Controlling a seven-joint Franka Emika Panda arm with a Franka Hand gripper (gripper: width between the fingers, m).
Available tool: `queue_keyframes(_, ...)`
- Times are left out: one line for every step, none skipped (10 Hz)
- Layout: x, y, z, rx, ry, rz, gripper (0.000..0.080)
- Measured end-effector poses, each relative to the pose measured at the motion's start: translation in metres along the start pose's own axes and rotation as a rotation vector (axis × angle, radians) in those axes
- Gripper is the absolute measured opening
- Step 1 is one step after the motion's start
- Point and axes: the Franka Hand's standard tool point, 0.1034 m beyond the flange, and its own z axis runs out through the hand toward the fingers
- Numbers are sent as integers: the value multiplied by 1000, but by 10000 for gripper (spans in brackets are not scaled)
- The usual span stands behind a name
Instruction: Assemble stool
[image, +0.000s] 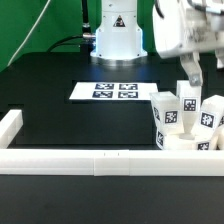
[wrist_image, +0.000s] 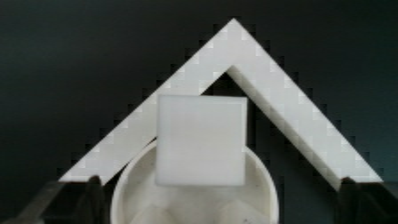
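- The black worktop (image: 60, 75) carries a long white border rail (image: 90, 160) along its near edge, with a short arm of the rail (image: 10, 125) turning back at the exterior view's left end.
- The stool (image: 190, 125) sits in the near corner of the worktop at the exterior view's right, just behind the rail and touching or almost touching it.
- Its round seat (image: 185, 143) lies flat, and three blocky white legs stand up from it, each bearing a black-and-white tag.
- One leg (image: 165, 112) stands at the exterior view's left of the group, a second (image: 187, 105) behind the middle, and a third (image: 208, 115) at the exterior view's right, leaning a little.
- The hand (image: 190, 72) hangs above the stool with its fingers spread apart, grasping nothing; its fingertips are near the top of the rear leg.
- In the wrist view a white leg (wrist_image: 199, 140) stands upright on the seat (wrist_image: 187, 195), free between the two dark fingers (wrist_image: 54, 205) at the frame's lower corners.
- Behind it, the rail's corner (wrist_image: 231, 50) forms a white peak.
- The marker board (image: 112, 91) lies flat near the middle of the worktop, well apart from the stool.
- The arm's white base (image: 117, 35) stands at the far edge.
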Motion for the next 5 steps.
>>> queue_keyframes(1,0,3,-2,4,-1,649)
queue_keyframes(1,0,3,-1,4,-1,649)
queue_keyframes(1,1,3,-2,5,-1,649)
queue_keyframes(1,1,3,-2,5,-1,649)
queue_keyframes(2,1,3,-2,5,-1,649)
